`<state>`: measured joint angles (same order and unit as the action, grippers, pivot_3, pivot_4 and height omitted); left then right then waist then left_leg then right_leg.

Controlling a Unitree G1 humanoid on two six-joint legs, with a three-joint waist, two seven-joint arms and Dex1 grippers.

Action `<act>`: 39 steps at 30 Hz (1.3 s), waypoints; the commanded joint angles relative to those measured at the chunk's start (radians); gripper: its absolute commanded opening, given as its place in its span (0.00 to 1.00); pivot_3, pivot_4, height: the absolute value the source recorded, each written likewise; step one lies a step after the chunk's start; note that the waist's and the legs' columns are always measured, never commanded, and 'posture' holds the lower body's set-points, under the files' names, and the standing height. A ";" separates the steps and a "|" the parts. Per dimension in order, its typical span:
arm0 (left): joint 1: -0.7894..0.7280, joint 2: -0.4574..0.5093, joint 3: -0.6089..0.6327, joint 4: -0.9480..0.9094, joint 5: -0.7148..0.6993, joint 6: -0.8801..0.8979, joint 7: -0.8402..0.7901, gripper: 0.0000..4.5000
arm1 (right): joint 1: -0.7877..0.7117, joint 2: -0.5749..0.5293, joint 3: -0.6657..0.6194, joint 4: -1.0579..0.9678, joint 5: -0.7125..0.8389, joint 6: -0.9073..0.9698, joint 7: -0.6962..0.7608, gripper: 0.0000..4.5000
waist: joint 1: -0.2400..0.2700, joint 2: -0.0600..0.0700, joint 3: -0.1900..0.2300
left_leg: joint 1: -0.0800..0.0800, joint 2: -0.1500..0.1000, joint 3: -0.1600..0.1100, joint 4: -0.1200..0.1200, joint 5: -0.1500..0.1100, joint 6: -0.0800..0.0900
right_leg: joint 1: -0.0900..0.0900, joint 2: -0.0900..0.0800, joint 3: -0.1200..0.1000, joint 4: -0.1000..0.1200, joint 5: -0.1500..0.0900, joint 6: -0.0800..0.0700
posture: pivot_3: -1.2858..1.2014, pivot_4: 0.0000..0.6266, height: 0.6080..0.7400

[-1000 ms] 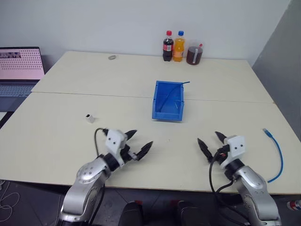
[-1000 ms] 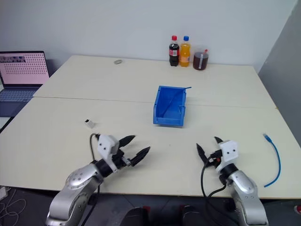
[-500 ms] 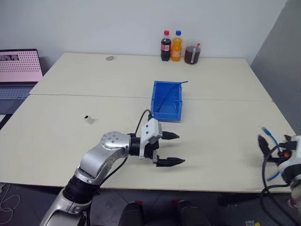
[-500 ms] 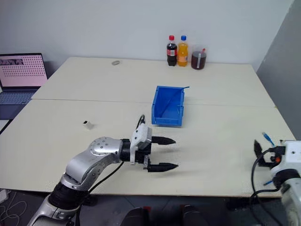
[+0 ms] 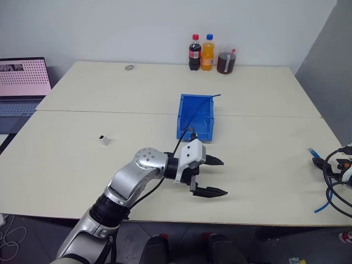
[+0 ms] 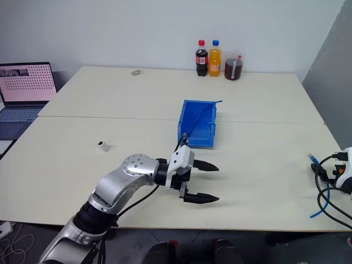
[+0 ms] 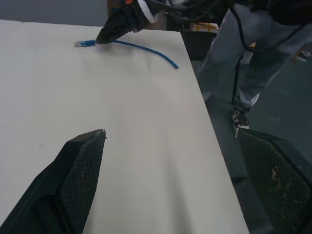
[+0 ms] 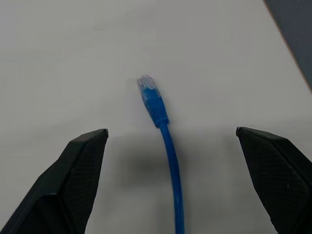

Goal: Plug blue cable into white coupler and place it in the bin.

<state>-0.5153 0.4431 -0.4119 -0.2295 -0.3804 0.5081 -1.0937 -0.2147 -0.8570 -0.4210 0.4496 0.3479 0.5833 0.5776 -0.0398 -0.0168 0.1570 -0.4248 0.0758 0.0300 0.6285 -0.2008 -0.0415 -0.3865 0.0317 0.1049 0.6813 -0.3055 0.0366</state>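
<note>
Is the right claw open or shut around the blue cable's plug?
Open. In the right wrist view, the right claw has its fingers spread wide, with the blue cable lying untouched on the table between them.

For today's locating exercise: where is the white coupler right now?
In the left eye view, the white coupler sits alone on the table's left side, well left of the bin and apart from both claws.

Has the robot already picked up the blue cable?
No: the blue cable lies flat on the table, between the open fingers of the right gripper, which do not touch it.
</note>
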 commanded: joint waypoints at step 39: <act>0.533 0.340 0.533 0.001 -0.100 -0.059 0.016 1.00 | -0.302 0.245 0.763 -0.519 -0.353 -0.442 0.401 0.01 | -0.019 -0.004 0.008 | 0.007 0.003 -0.001 0.000 0.000 0.000 | -0.002 -0.001 -0.003 0.005 -0.004 -0.006 | 0.52 0.24 1.00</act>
<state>0.0229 0.7708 0.0776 -0.2380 -0.4669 0.4732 -1.0791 -0.4705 -0.6323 0.3002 -0.1130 0.0520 0.1971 0.9827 -0.0588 -0.0203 0.1651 -0.4180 0.0787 0.0295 0.6294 -0.2007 -0.0421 -0.3889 0.0299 0.1018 0.6861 -0.3097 0.0299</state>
